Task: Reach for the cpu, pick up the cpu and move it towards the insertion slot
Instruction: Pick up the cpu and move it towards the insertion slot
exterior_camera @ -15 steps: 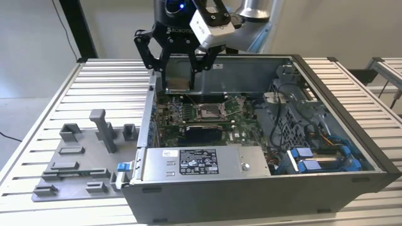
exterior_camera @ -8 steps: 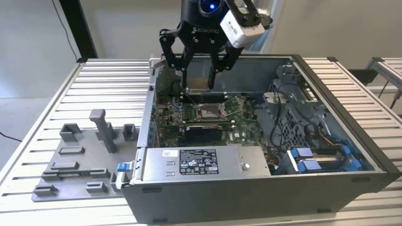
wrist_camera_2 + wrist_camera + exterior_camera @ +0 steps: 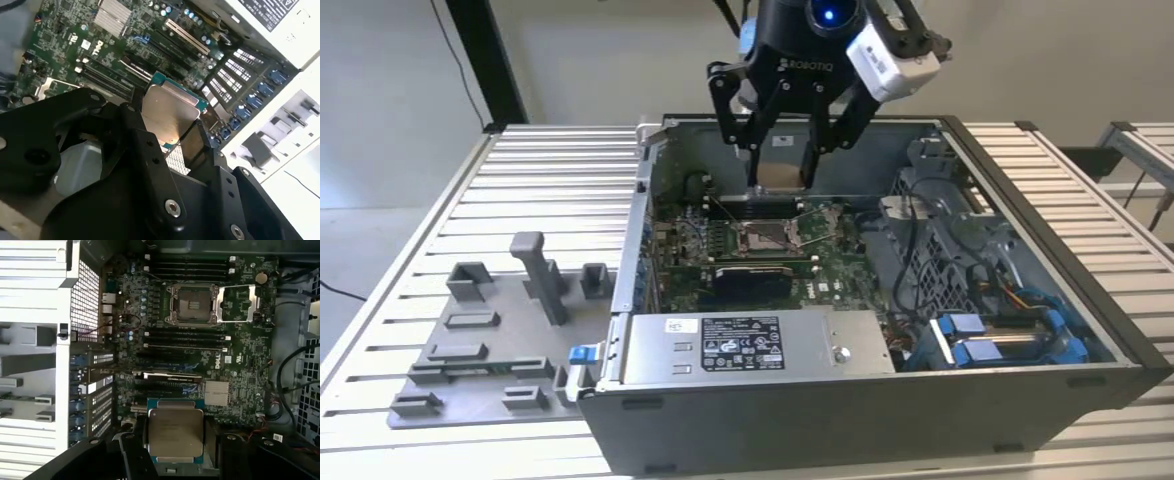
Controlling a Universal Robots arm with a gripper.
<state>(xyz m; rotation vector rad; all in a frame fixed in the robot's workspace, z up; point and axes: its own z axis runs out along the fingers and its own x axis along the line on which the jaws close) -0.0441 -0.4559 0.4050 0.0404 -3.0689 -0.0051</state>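
My gripper (image 3: 782, 182) hangs above the open computer case, over the middle of the green board, shut on the cpu (image 3: 781, 160). The cpu is a small square chip with a silvery top, and its flat face (image 3: 175, 432) lies level between the black fingers (image 3: 131, 452). In the second wrist view the cpu (image 3: 167, 110) sits clamped at its two opposite edges. The insertion slot (image 3: 766, 237) lies nearer the case rear than the gripper. Its metal frame stands flipped open beside the brownish centre (image 3: 192, 305), with nothing in it.
The case walls (image 3: 647, 200) enclose the board. A power supply (image 3: 740, 345) with a label sits at the case front, and cables and blue drive caddies (image 3: 987, 340) lie on the exterior view's right. A grey fixture plate with blocks (image 3: 480, 330) rests on the slatted table to the left.
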